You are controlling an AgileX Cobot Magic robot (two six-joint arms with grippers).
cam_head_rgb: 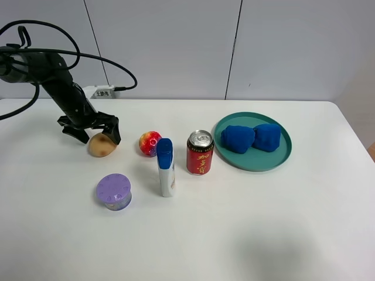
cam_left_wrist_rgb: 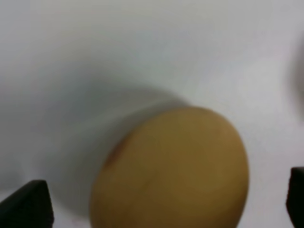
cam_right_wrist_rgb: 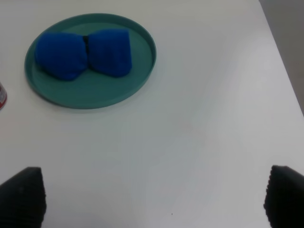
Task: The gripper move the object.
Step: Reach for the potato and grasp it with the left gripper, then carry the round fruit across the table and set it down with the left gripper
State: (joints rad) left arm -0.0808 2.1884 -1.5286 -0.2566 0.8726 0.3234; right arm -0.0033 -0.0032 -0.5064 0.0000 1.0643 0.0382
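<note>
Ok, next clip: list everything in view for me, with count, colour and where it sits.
potato: 1, tan-brown, left part of the table, between the left claw's fingers
ball: 1, red-yellow, just right of the potato
bottle: 1, white with blue cap, upright, between ball and can, nearer the camera
can: 1, red, upright, by the plate's left edge
tub: 1, purple lid, front left
plate: 1, teal, right of centre
lumps: 2, blue, side by side on the plate
table: 1, white
left claw: 1, black, open, straddling the potato
right claw: 1, black, open, over the table near the plate, seen only in the right wrist view
</note>
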